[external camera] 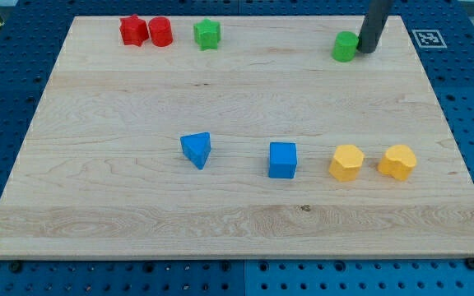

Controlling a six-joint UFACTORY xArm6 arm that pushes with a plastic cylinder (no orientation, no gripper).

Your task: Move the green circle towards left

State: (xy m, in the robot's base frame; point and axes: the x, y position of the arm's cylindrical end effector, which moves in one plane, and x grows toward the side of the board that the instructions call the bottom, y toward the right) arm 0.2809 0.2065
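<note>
The green circle (345,47) is a short green cylinder near the view's top right of the wooden board (122,205). My tip (366,51) is the lower end of a dark rod coming down from the view's top edge. It stands just to the right of the green circle, touching it or very nearly so. A green star (207,34) sits further left along the top edge.
A red star (132,30) and a red cylinder (160,31) sit together at the top left. A blue triangle (196,150), a blue cube (283,159), a yellow hexagon (346,162) and a yellow heart-like block (397,161) form a row across the middle.
</note>
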